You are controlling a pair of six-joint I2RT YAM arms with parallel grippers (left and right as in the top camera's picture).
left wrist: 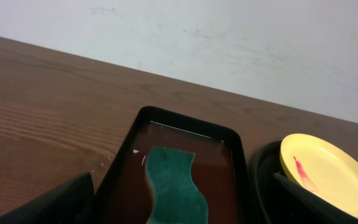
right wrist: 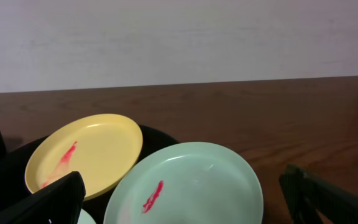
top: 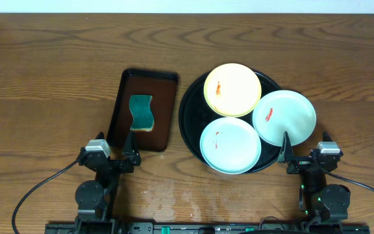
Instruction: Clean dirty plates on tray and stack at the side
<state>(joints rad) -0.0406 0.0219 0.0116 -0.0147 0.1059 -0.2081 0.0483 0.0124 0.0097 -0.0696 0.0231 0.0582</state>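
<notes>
From overhead, the round black tray sits right of centre on the wood-grain tabletop and carries all three plates. The yellow plate is at the far side. One mint plate is at the near side. The other mint plate lies to the right and overhangs the tray's rim. Their edges meet or overlap, and each bears a small red smear. No plate lies on the bare wood beside the tray.

To the left of the black tray, a dark brown rectangular tray holds a green wavy-edged sponge.

The left gripper hovers at the near end of the brown tray, jaws spread wide and holding nothing. The right gripper is at the near right edge of the black tray, one finger close by the overhanging mint plate, jaws likewise spread and empty.

The left wrist view adds what the overhead hides: the brown tray's floor is glossy and looks wet, a few droplets lie on the wood beside it, and the sponge sits between the two dark fingers. It catches only the yellow plate and a part of the black rim.

The right wrist view shows the yellow plate and the overhanging mint plate tilted against each other, with only a sliver of the third plate at the bottom edge, and a pale wall behind the table
</notes>
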